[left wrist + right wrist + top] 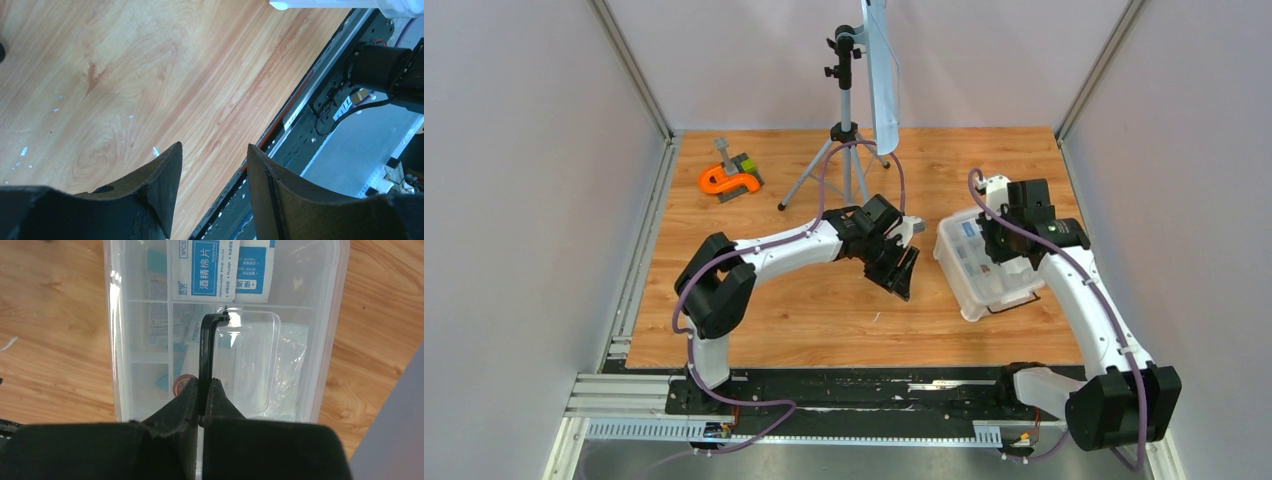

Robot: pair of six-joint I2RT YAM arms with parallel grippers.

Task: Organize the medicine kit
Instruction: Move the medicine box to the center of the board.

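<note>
Kit handle point(204, 355) between right jaws

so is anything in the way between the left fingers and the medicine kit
Nothing visible. In the top view only bare table lies between the open left fingers and the white tub. The right fingers are shut on its black handle.

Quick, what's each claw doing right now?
Left claw: open, empty.
Right claw: closed on the lid handle.
</note>
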